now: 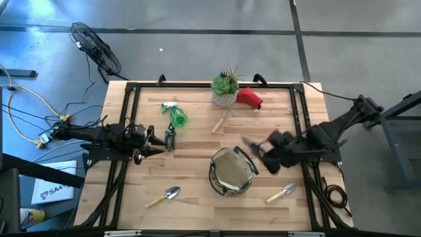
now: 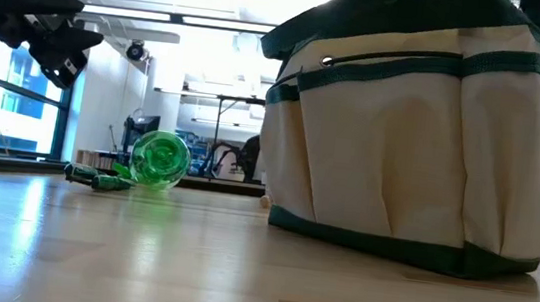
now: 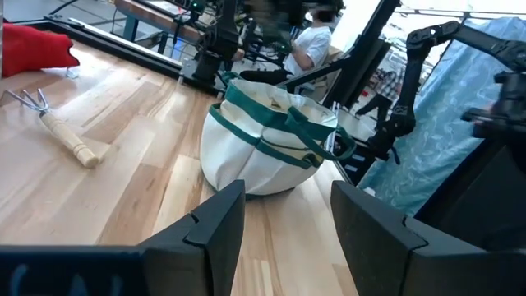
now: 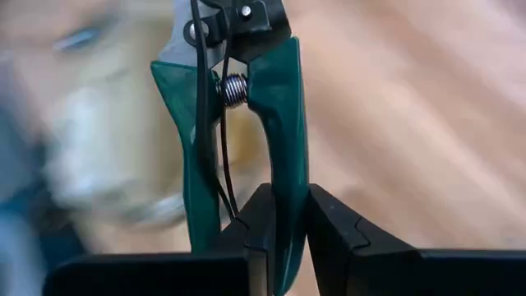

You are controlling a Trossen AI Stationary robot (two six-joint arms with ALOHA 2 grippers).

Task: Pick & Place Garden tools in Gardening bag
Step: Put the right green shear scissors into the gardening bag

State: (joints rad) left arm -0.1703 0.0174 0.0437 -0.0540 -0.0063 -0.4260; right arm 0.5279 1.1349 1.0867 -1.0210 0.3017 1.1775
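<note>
The pruner (image 4: pixel 246 123) I'm carrying has green handles with a spring between them, and my right pincer (image 4: pixel 288 226) is clamped on just one handle, so it's dangling nose-away from the wrist and could swing if I jerk anything. From overhead the right pincer (image 1: pixel 258 150) sits just beside the gardening bag (image 1: pixel 231 172), off its right rim and not yet over the opening, so I reckon the step in hand is getting it centred above the mouth before letting go. The loop handles look floppy and hang outside the rim, so I'd come in high, clear them, then lower until the tool's tip is inside the rim, and only then release, otherwise it'll likely bounce off the green edging onto the tabletop (image 1: pixel 197 141). Slow wrist moves, since the grip is on one handle only. Left pincer (image 3: pixel 279 222) is partly open, holding nothing, parked at the left side of the tabletop looking across at the bag (image 3: pixel 271 140). Still to collect: the second pruner (image 1: pixel 170 137) right next to that idle arm, the green spray bottle (image 1: pixel 176 116), a trowel (image 1: pixel 163 196) front left, another trowel (image 1: pixel 281 193) front right, the wooden-handled tool (image 1: pixel 220 122) and the red soft item (image 1: pixel 250 97) by the potted plant (image 1: pixel 225 87), which stays put
</note>
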